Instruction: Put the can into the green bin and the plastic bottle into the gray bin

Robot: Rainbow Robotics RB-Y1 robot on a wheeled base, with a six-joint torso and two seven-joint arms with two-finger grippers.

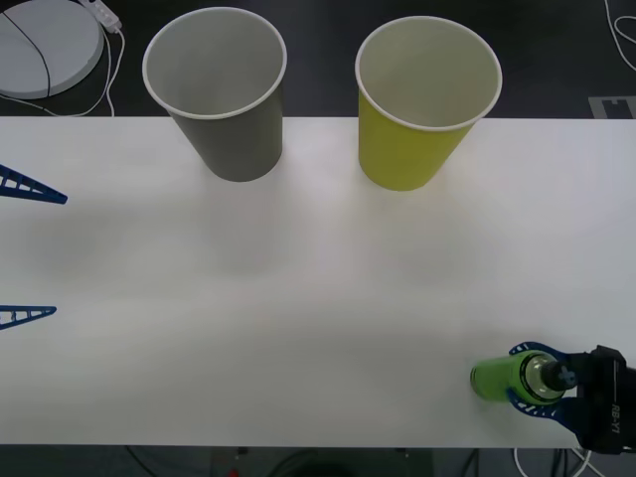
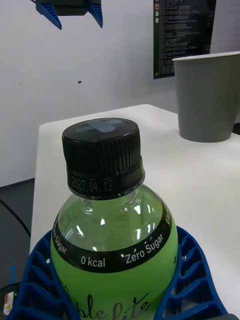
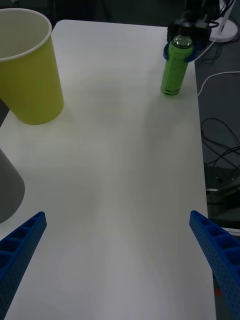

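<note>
The plastic bottle [image 1: 492,378], bright green with a black cap, stands upright near the table's front right corner. My right gripper [image 1: 515,378] is shut on the plastic bottle just below the shoulder, its blue fingers [image 2: 192,280] curved against both sides of the bottle [image 2: 115,240]. The gray bin [image 1: 224,94] stands at the back left and the green bin [image 1: 417,104] at the back right, both upright and open. My left gripper [image 1: 57,254] hangs open at the table's left edge, holding nothing. The can is out of view.
A white table [image 1: 318,298] carries everything. Behind its back left corner sit a white round base [image 1: 45,45] and a cable. More cables [image 3: 217,135] lie on the floor beside the table's front edge. A wide bare stretch separates bottle and bins.
</note>
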